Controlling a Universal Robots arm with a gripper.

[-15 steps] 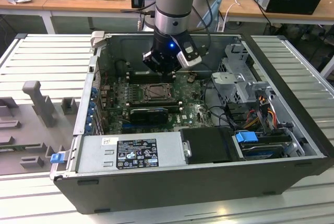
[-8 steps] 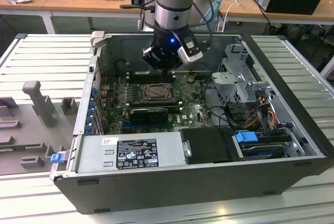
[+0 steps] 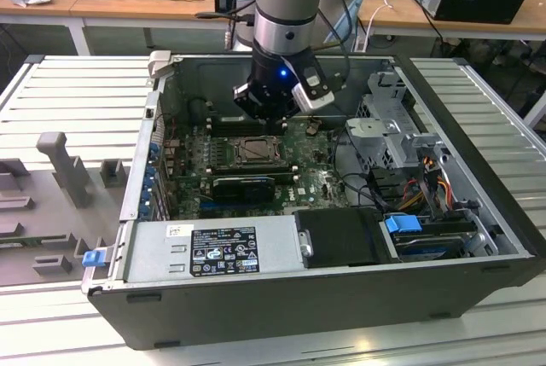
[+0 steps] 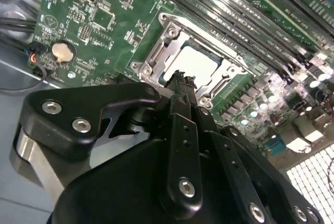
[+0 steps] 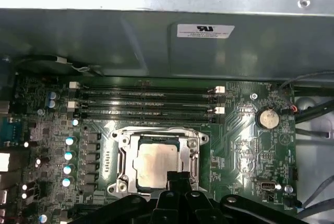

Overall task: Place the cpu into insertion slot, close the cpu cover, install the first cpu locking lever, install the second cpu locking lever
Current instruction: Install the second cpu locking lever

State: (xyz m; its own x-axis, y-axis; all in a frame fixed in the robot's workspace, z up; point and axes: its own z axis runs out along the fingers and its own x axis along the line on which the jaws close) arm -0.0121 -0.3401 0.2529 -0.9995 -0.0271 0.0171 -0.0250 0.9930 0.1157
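Observation:
The cpu, a pale silvery square, lies flat in the insertion slot on the green motherboard. The cpu cover lies down around it as a metal frame, with the chip showing through its window. My gripper hangs just above one edge of the socket, its black fingers pressed together with nothing seen between them. In both wrist views the fingertips overlap the socket's rim beside the chip. I cannot make out how the locking levers stand.
Memory slots run along one side of the socket, and a coin battery sits beyond it. A long black card, a drive cage, loose cables and the power supply stand inside the case walls.

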